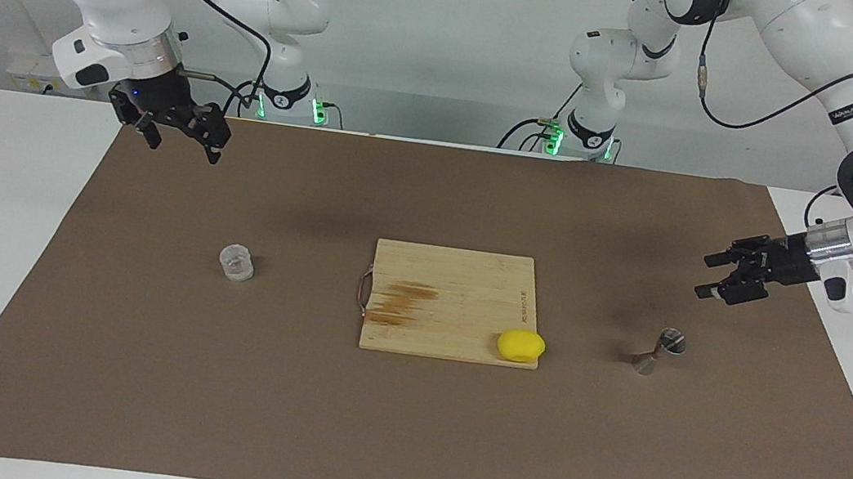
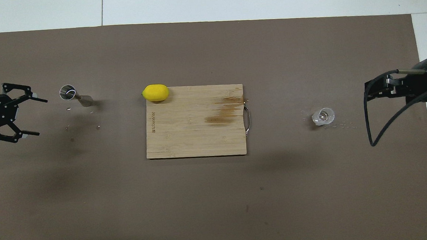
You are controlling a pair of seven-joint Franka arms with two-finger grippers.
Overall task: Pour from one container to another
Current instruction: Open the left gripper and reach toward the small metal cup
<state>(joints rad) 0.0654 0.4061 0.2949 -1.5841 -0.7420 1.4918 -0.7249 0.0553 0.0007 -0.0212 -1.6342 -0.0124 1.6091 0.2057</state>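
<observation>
The small clear cup (image 1: 235, 262) stands on the brown mat toward the right arm's end of the table; it also shows in the overhead view (image 2: 323, 116). The steel hourglass jigger (image 1: 659, 351) stands on the mat toward the left arm's end, its open top showing from above (image 2: 74, 96). My left gripper (image 1: 703, 276) is open and empty in the air beside the jigger, a little way from it (image 2: 42, 117). My right gripper (image 1: 184, 150) (image 2: 368, 90) is open and empty, raised over the mat's edge, apart from the cup.
A wooden cutting board (image 1: 454, 276) with a wire handle and a brown stain lies mid-table between cup and jigger (image 2: 196, 143). A yellow lemon-like lump (image 1: 520, 345) (image 2: 155, 92) sits at its corner toward the jigger. Small specks lie on the mat around both containers.
</observation>
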